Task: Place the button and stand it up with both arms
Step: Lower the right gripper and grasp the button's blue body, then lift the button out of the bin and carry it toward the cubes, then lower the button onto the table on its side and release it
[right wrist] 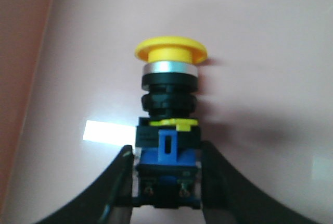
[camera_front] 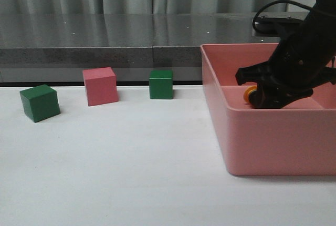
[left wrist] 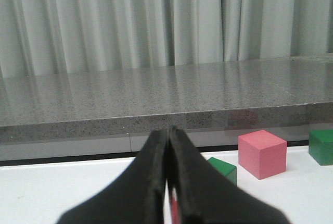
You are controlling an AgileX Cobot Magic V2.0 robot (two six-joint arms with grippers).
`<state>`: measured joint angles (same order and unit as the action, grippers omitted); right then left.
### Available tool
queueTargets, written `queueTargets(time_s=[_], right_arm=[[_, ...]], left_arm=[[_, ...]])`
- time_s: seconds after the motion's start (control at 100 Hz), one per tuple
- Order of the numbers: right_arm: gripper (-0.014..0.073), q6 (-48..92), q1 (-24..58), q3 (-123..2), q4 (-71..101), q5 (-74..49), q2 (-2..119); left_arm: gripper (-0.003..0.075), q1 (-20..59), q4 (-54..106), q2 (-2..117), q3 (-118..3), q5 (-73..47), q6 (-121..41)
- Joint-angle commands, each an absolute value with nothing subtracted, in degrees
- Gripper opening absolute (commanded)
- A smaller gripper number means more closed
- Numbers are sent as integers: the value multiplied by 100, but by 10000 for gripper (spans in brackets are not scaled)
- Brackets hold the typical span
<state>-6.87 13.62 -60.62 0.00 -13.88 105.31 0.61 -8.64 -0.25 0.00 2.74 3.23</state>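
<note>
Button (right wrist: 167,130) betw. R jaws in pink bin (camera_front: 262,142), clear only in wrist view; L jaws together.

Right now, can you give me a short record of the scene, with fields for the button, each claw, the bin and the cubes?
button: yellow-capped button inside the pink bin, between the right claw's fingers
right claw: right claw around the button's blue block; contact not clear
left claw: left claw shut, holding nothing, outside the front view
cubes: two green cubes and one pink cube on the white table, left of the bin
</note>
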Motion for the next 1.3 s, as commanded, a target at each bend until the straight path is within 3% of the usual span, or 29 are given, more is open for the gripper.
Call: queueTargets(time_s=[0.0,0.28,0.44,0.64,0.89,1.29], right_arm=[[-65,-624,1336,-6264,-58,-1333,9937],[-69,-544,1874,-7015,0,-1919,8932],[-66,780,2639,-7619,0,-2278,9027],[-66,2661,3481,-8142,371,-2531,9660],[-66,4668,3926,-8882,1252,-3171,10855],[-66,5927,3975,-9132,2280,-3354,11641]], left_arm=[[-20,61,-856,-201,258,733,393],[-20,61,-856,-201,258,733,393],[-20,61,-856,-201,258,733,393],[-20,61,-856,-201,258,733,393],[-20,61,-856,-201,258,733,393],[-20,61,-856,-201,258,733,393]])
